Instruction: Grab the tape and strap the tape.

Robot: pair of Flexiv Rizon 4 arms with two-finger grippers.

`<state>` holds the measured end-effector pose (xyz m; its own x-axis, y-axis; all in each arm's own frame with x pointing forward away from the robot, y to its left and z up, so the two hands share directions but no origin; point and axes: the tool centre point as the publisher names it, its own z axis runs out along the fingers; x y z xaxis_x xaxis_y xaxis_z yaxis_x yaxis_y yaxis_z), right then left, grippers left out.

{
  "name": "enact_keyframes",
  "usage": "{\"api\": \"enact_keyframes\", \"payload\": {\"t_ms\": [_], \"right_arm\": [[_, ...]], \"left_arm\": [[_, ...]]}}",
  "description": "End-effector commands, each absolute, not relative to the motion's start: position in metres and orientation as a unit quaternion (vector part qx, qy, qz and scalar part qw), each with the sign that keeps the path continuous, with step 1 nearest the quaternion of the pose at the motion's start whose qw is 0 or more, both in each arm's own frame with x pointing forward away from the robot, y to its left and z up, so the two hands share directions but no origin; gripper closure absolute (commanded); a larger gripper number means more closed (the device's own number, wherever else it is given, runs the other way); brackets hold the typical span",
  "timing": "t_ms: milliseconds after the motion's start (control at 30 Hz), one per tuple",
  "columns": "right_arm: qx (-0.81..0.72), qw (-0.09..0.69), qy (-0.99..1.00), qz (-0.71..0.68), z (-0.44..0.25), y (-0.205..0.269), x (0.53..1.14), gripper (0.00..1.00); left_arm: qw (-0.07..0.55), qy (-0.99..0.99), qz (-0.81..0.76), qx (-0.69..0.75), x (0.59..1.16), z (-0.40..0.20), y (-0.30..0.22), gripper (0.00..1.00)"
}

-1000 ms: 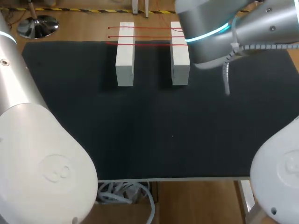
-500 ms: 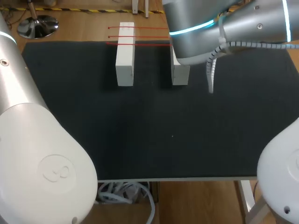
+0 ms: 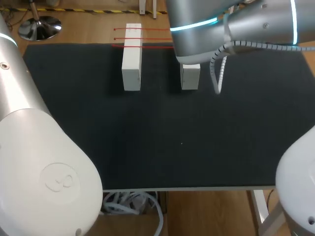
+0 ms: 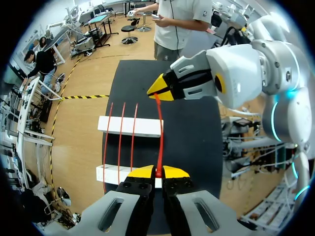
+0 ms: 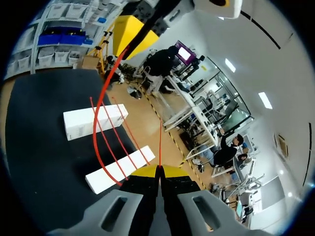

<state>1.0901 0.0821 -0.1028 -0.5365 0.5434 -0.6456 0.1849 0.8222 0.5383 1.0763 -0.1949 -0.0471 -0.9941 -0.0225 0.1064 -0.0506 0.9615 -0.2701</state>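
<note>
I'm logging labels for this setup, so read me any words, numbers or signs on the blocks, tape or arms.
None can be read.
The white blocks and the red tape show no print.
A round embossed mark on the left arm is too faint to read.

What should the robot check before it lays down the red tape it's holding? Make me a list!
1. Left gripper pinching the red tape: ok.
2. Right gripper pinching the tape too: ok.
3. White block and second white block side by side on the black mat: ok.
4. Three other red strips lying across both blocks: ok.
5. Held tape pulled tight: cannot tell.
</note>
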Motion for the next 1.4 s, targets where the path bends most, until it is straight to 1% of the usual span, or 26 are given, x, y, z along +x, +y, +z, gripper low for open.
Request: {"api": "enact_keyframes", "payload": {"t_ms": [33, 833, 933, 1033, 1400], "right_arm": [[0.206, 0.434, 0.854, 0.202, -0.103, 0.084, 1.091, 1.0], [0.213, 0.443, 0.853, 0.174, -0.096, 0.101, 1.096, 1.0], [0.21, 0.44, 0.855, 0.177, -0.096, 0.103, 1.096, 1.0], [0.213, 0.432, 0.851, 0.21, -0.094, 0.105, 1.095, 1.0], [0.213, 0.432, 0.851, 0.21, -0.094, 0.105, 1.095, 1.0]], "left_arm": [[0.052, -0.989, 0.135, 0.019, 1.076, -0.046, -0.195, 1.0], [0.052, -0.989, 0.135, 0.019, 1.076, -0.046, -0.195, 1.0], [0.052, -0.989, 0.135, 0.019, 1.076, -0.046, -0.195, 1.0], [0.052, -0.989, 0.135, 0.019, 1.076, -0.046, -0.195, 1.0], [0.052, -0.989, 0.135, 0.019, 1.076, -0.046, -0.195, 1.0]]}}
